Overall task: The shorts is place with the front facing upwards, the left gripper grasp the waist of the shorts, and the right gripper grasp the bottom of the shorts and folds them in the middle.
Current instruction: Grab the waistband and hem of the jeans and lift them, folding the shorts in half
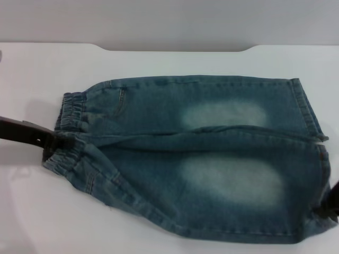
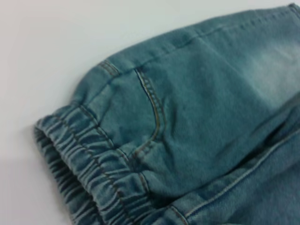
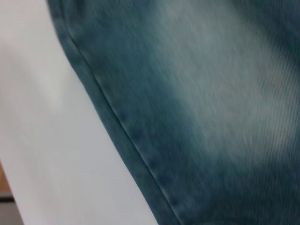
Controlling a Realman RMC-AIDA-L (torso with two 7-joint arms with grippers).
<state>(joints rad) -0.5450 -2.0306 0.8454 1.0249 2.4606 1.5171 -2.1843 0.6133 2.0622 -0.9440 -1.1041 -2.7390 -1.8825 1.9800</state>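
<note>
The shorts lie flat on the white table, the waist toward the robot's left. The left gripper reaches in tilted downward and is clamped on the waist. The right gripper meets the bottom of the shorts (finger state indiscernible). No legible writing.

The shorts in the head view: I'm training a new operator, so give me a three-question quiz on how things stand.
1. True or false: the shorts lie with the waist toward the robot's left.
2. Where does the left tool meet the garment? A) a leg hem B) the waist C) a pale faded patch
3. Fill in: the right tool sits at the ____ of the shorts, at the picture's right edge.

Key: 1 true; 2 B; 3 bottom.
</note>
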